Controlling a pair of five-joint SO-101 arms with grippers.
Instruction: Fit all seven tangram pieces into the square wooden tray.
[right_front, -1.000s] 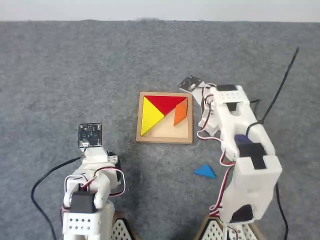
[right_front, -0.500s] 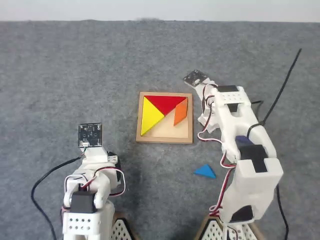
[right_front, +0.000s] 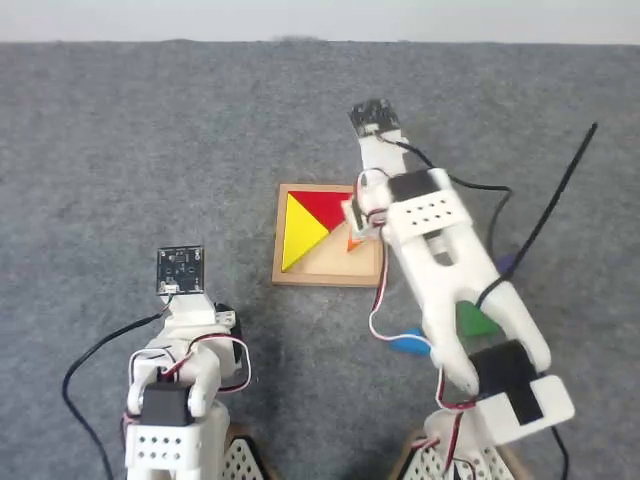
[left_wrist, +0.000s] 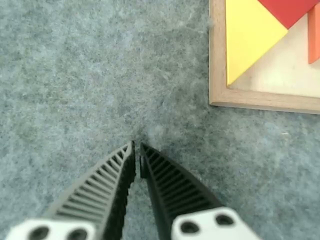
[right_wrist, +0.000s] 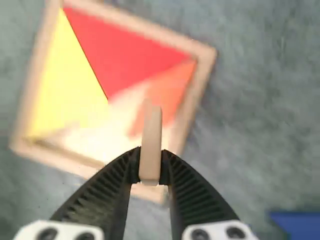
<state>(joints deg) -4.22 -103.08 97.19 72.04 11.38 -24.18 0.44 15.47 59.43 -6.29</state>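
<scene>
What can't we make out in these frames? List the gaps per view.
- Right wrist view: the pale piece in the right gripper is seen edge-on, so its shape is unreadable. The tray behind it is blurred.
- High view: the right arm covers the tray's right side, most of the orange piece, and parts of the blue piece and green piece.
- Left wrist view: the tray is cut off by the frame edge.
</scene>
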